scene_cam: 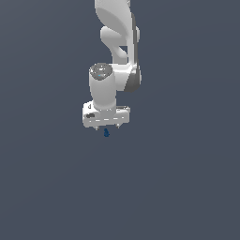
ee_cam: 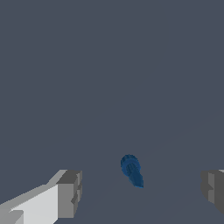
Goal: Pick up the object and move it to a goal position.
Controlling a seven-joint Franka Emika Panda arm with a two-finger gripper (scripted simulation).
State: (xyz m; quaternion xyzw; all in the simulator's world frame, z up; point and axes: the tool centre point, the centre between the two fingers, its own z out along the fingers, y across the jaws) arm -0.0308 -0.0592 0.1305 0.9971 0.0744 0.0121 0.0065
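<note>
Okay, quick pass. My gripper (scene_cam: 107, 126) hangs from the white arm (scene_cam: 118, 47), pointing down over a plain dark grey-blue surface (scene_cam: 187, 187). Jaws stand wide apart, nothing between them clamped. In the wrist view the two grey fingertips (ee_cam: 70, 192) sit at opposite edges of the picture with a big gap of bare surface between them; the second one is cut by the frame edge.

The object (scene_cam: 106, 133) is a tiny dark blue blob, far smaller than my hand. In the exterior view it shows just below the lower edge of my gripper body, roughly centred under it, slightly toward the exterior view's left of the middle. In the wrist view the object (ee_cam: 131, 170) lies in the gap between my fingers, touching neither pad, nearer the middle than either side. It looks like a rounded head with a short tapered tail, lying tilted. Fine detail on it is too small to tell.

Whether it rests on the surface or how far my fingertips are above it, I cannot tell from these renders; no shadow or contact shows clearly. My fingers in the exterior view are only small stubs under the white hand, barely resolved.

Arm: white links, a grey-capped joint (scene_cam: 101, 71) above the hand, upper links running out of the top of the frame.
</note>
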